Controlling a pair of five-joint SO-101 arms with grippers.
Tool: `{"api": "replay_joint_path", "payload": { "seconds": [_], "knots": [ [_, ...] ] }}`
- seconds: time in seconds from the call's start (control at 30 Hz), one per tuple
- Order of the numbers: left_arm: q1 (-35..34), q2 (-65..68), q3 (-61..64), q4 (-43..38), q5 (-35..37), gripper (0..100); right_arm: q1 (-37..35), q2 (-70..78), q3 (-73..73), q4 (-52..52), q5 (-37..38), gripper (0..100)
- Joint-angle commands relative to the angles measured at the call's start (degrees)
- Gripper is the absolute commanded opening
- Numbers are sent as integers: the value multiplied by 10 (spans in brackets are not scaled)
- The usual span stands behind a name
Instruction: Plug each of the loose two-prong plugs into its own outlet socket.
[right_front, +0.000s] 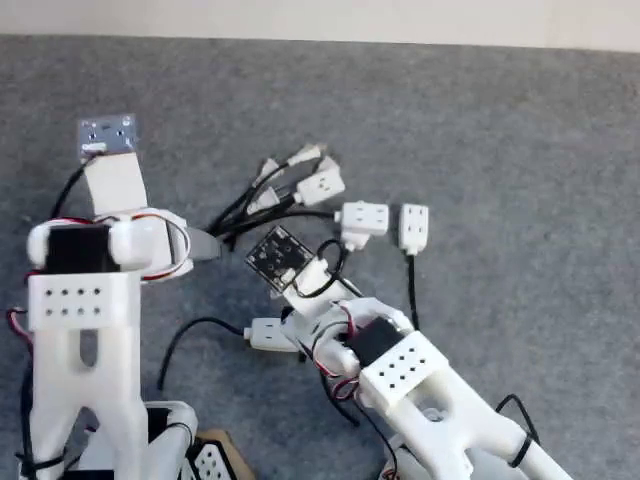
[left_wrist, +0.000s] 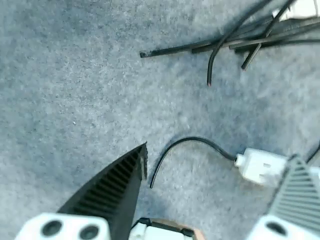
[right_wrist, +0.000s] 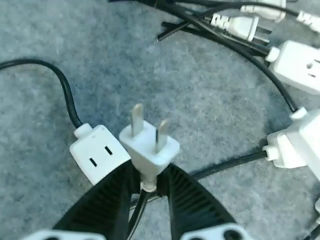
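R gripper (right_wrist: 149, 176) is clamped on the two-prong plug (right_wrist: 149, 145) at its cord end, prongs left free & aimed outward, just beside the outlet socket (right_wrist: 95, 152) on the carpet (right_wrist: 55, 45), prob for lining up, while L gripper (left_wrist: 220, 152) hangs open near it

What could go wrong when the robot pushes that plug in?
The socket beside the plug lies loose on the carpet, so it may slide away when pushed. The right end effector pinches only the plug's narrow cord end, so the plug might twist and its prongs miss the slots.
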Motion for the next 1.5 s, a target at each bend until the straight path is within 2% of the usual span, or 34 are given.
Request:
{"api": "replay_joint_path", "payload": {
  "seconds": [0.0, 0.17, 0.3, 0.5, 0.77, 0.87, 1.07, 1.47],
  "knots": [
    [36, -30, 13, 6, -19, 440, -4, -1, -1, -19, -21, 5],
    [74, -81, 137, -91, -14, 443, -10, 42, -2, -44, -29, 5],
    [88, -122, 208, -178, 26, 442, -28, 55, -2, -44, -30, 5],
    [104, -145, 293, -263, 67, 440, -31, 55, -3, -43, -30, 5],
    [158, -145, 339, -280, 84, 440, -29, 61, -27, -20, -29, 5],
    [160, -145, 361, -283, 84, 439, -22, 56, -47, 11, -25, 5],
    [162, -145, 407, -315, 83, 439, 36, 55, -132, 94, -25, 5],
    [163, -142, 411, -315, 83, 439, 65, 61, -272, 224, -4, 5]
  ]
}}
